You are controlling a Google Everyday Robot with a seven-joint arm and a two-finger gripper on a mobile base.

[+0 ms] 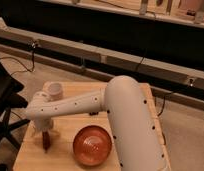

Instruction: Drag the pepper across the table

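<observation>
Dark red and slender, the pepper lies flat near the front left corner of the worktop. Right over it hangs the hand, pointing straight down, with the pepper's far end between or against its fingers; whether they are clenched on it or loose I cannot tell. From the hand a white arm dotted with small dark spots runs rightward across the worktop and bends into a thick white elbow that fills the right side of the view. A round orange-red plate lies on the worktop just right of the pepper, apart from it. Behind the hand, toward the far left of the worktop, sits a small pale cup-like thing. At the left edge a dark chair stands on the floor beside the worktop.
</observation>
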